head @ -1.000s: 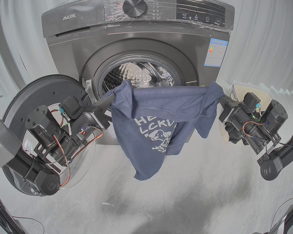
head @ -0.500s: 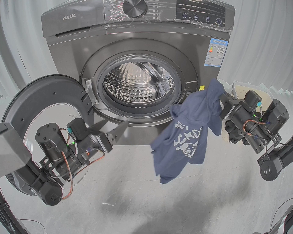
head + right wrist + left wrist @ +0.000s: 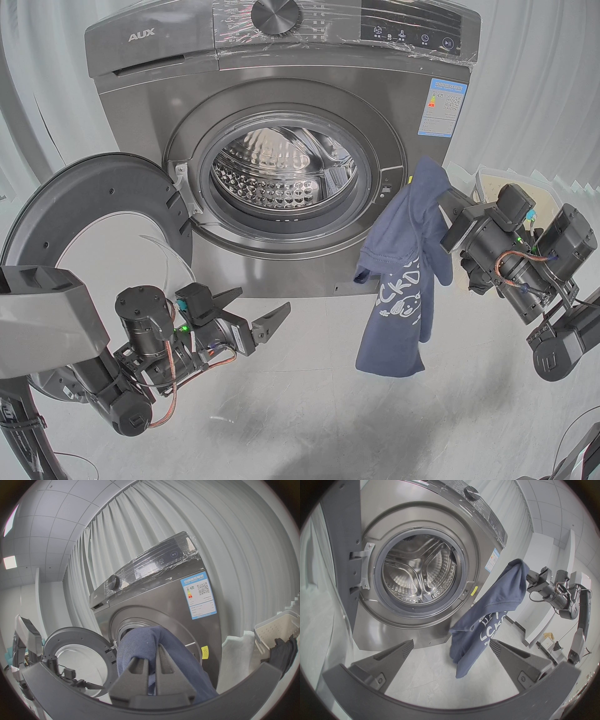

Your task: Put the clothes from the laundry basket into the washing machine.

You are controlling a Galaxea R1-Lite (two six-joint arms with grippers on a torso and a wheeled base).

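Over on the right, just beside the washing machine (image 3: 281, 87), the right gripper (image 3: 445, 201) is clamped on the top of a navy T-shirt (image 3: 400, 275). The shirt hangs limp from that one grip, white print facing the near side, outside the machine and to the right of the round opening. The right wrist view gets in close: both fingers (image 3: 165, 670) are pressed together with blue cloth bunched between them.

Low on the left, near the floor (image 3: 312, 406), the left gripper (image 3: 265, 300) sits with its jaws spread wide and nothing between them. It is well apart from the shirt and in front of the open door (image 3: 94, 200), which swings out to the left.

From the head camera the drum (image 3: 281, 169) looks bare and shiny. The left wrist view peers straight into the drum (image 3: 418, 570) and shows its ribbed metal wall, and far to the right it shows the right gripper (image 3: 529, 577) holding the shirt (image 3: 487, 617) up.

At the far right the right wrist view adds the laundry basket (image 3: 275, 627), pale and perforated, with a black garment (image 3: 282, 650) draped over its rim. From the head camera the basket's rim (image 3: 494, 181) peeks out behind the right arm.
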